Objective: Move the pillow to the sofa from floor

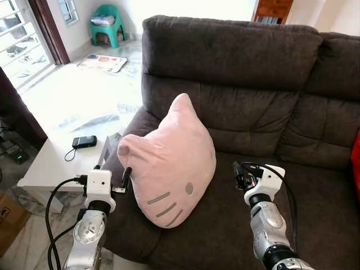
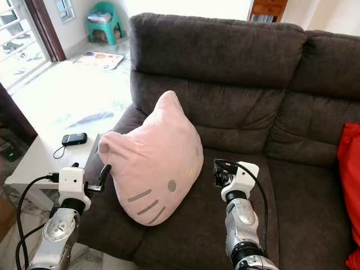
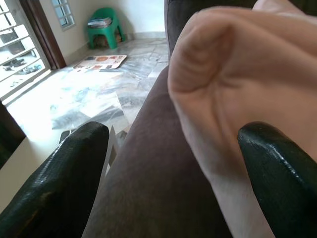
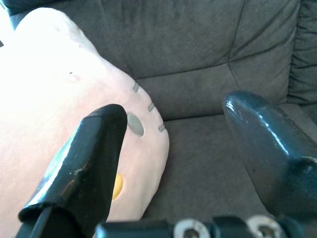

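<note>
A bright room with a pale marbled floor lay behind a dark brown sofa, whose deep tufted back and seat took up most of the scene. On that seat, leaning towards the sofa's arm, sat the pillow: pink, shaped like a cat's head with two pointed ears, grey whisker marks, a grey oval eye and a small yellow nose. It lay between the two grippers. The left gripper had its jaws spread, one finger against the pillow's lower ear, the other over the white table's edge. The right gripper also stood with jaws wide apart, just beside the pillow's face, gripping nothing. A white table beside the sofa carried a small black device. A green stool stood far off.
</note>
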`<state>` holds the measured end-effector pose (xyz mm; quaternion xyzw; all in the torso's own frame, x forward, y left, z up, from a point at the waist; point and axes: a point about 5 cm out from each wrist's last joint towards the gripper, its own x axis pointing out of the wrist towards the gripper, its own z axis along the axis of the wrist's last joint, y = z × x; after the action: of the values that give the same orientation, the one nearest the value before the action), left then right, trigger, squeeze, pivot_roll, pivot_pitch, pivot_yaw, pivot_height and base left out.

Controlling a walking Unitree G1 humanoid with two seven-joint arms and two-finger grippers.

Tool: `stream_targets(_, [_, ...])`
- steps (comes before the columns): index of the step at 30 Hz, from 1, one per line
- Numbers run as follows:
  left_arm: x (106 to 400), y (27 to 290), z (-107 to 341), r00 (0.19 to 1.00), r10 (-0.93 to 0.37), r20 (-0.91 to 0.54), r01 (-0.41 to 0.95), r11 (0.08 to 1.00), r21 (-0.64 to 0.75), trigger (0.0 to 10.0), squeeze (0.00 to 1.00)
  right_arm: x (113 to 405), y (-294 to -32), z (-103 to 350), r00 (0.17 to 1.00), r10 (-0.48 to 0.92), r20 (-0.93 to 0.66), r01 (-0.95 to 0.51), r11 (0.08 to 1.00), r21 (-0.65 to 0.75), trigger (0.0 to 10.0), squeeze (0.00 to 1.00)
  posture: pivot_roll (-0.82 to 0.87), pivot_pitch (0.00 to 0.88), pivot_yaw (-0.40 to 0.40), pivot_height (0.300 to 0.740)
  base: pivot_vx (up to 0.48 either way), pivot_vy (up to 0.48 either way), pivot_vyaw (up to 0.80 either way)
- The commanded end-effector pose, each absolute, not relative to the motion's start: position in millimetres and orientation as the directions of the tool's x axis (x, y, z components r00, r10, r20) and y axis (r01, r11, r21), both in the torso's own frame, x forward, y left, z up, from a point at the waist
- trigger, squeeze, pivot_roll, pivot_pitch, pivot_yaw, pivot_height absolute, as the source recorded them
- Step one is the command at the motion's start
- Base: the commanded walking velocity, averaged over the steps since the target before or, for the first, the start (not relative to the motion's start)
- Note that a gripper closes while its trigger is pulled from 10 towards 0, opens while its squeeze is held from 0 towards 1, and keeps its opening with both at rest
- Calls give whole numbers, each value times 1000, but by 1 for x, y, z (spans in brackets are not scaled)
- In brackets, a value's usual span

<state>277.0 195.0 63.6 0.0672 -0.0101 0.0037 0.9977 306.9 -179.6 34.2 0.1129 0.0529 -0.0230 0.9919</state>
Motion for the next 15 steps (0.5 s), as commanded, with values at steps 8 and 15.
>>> stream_targets(8, [278, 199, 61, 1000, 8, 16, -10, 992, 129, 10000, 0, 303, -178, 30, 992, -36, -118, 61, 974, 216, 10000, 0, 86, 0, -11, 740, -283, 0, 0])
stream_targets(15, [280, 199, 61, 1000, 5, 13, -7, 991, 131, 10000, 0, 303, -177, 30, 992, -37, -122, 63, 974, 217, 10000, 0, 82, 0, -4, 740, -282, 0, 0])
